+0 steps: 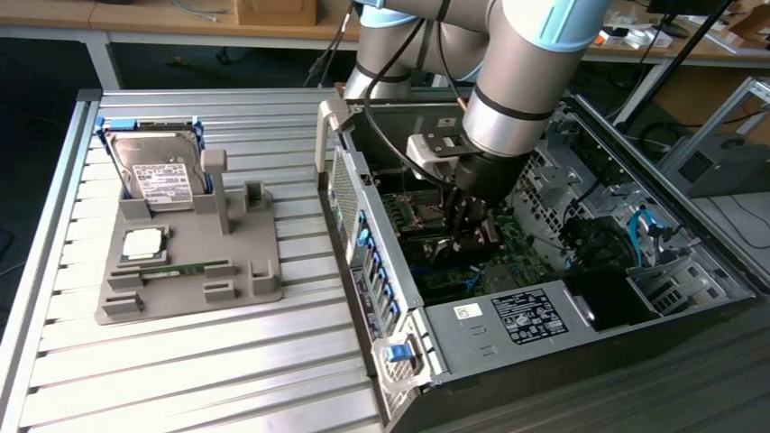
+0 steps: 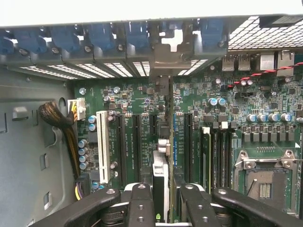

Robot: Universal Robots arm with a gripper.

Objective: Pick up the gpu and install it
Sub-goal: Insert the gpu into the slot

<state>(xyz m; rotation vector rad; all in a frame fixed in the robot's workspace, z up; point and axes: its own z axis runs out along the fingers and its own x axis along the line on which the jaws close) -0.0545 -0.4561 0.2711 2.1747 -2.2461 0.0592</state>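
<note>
My gripper [image 1: 472, 233] reaches down into the open computer case [image 1: 361, 207], just above the motherboard [image 2: 137, 99]. In the wrist view its two black fingers [image 2: 142, 203] stand on either side of the gpu [image 2: 160, 172], which I see edge-on, and the gripper [image 2: 166, 201] is shut on it. The card runs lengthwise over the black expansion slots [image 2: 155, 127], with its metal bracket end [image 2: 161, 71] toward the case's rear slot openings. Whether its lower edge touches a slot is hidden. In the exterior view a brownish bit of the gpu [image 1: 485, 237] shows below the fingers.
On the slatted table at the exterior view's left, a grey holder [image 1: 247, 271] carries a hard drive [image 1: 157, 171], a processor chip [image 1: 144, 242] and a memory stick [image 1: 187, 269]. Inside the case are a white slot [image 2: 102, 142], a cable bundle [image 2: 61, 123], a processor socket [image 2: 265, 182] and a labelled metal cover [image 1: 524, 316].
</note>
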